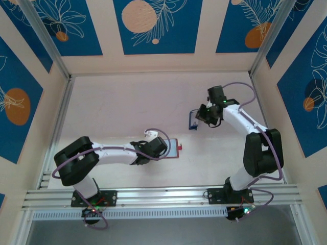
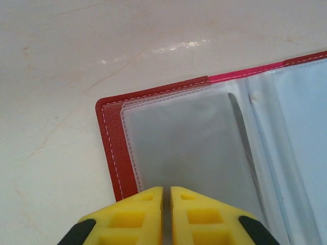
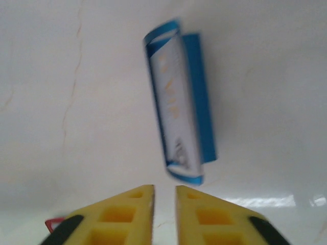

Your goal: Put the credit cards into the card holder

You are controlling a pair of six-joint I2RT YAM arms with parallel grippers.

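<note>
The card holder point(image 1: 174, 149) lies open on the table, red with pale clear sleeves point(image 2: 179, 148) inside. The left sleeve shows as a grey, card-shaped rectangle point(image 2: 204, 153), seemingly empty. My left gripper point(image 1: 162, 149) point(image 2: 167, 193) is over that sleeve's near edge. Its yellow fingertips are almost touching, and they seem to pinch the thin sleeve between them. My right gripper point(image 1: 201, 118) point(image 3: 165, 191) hovers just short of a narrow blue item point(image 1: 193, 120) point(image 3: 179, 102). Its fingertips stand slightly apart around bare air.
The blue item has a white printed face and lies flat, blurred in the right wrist view. Pale walls with blue panels point(image 1: 153, 23) enclose the table. A metal rail point(image 1: 163, 196) runs along the near edge by the arm bases.
</note>
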